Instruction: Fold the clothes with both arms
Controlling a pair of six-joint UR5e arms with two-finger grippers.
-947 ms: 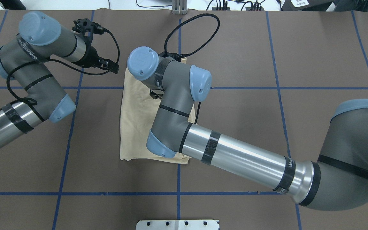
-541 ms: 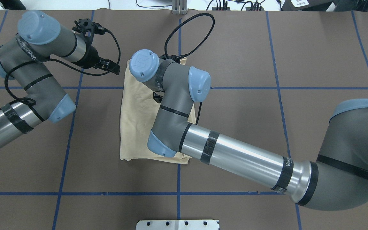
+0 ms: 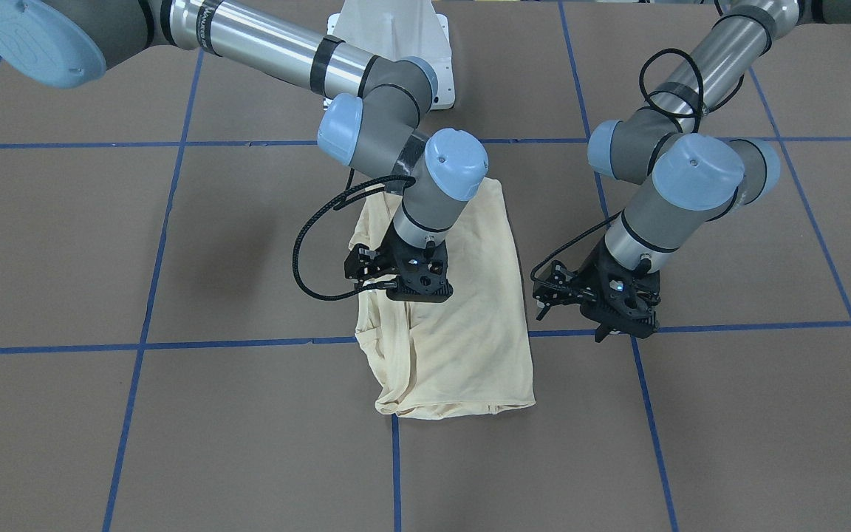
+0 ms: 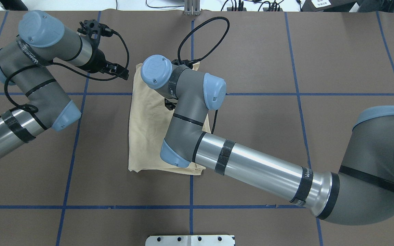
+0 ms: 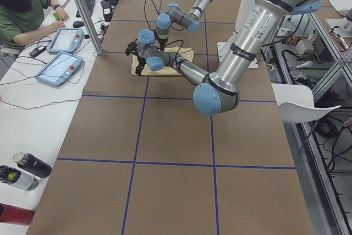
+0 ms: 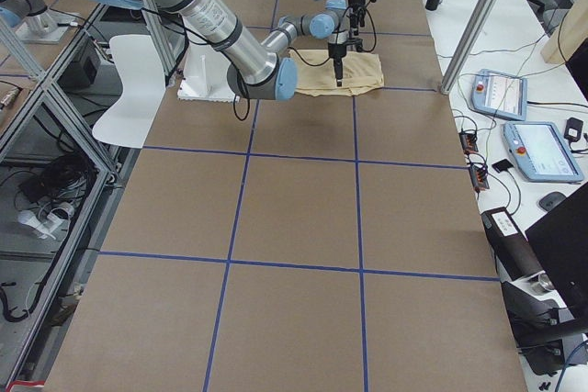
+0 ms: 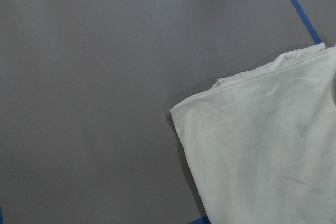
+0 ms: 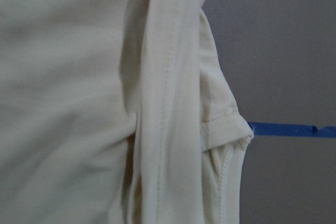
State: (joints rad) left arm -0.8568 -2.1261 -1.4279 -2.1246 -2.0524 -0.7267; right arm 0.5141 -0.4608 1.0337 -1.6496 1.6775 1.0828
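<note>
The cream-yellow shirt (image 3: 470, 347) lies folded into a narrow rectangle at the table's middle, print hidden; it also shows in the overhead view (image 4: 145, 130). My right gripper (image 3: 418, 295) hangs just over its folded sleeve edge (image 8: 168, 103), near the shirt's far half. Its fingers are not visible, so I cannot tell if it is open or shut. My left gripper (image 3: 606, 329) hovers over bare table beside the shirt's far corner (image 7: 220, 85), clear of the cloth. I cannot tell its state either. In the overhead view the right arm (image 4: 190, 109) covers much of the shirt.
The brown table cover (image 4: 286, 61) carries a blue tape grid (image 4: 191, 191). The white pedestal base (image 3: 388, 29) stands at the robot's side. An operator (image 5: 22, 9) with tablets (image 5: 58, 67) sits at the far edge, and bottles (image 5: 22, 171) lie there.
My right arm's wrist has shifted slightly to the right and toward the robot over the shirt. The left arm and the shirt have barely moved.
</note>
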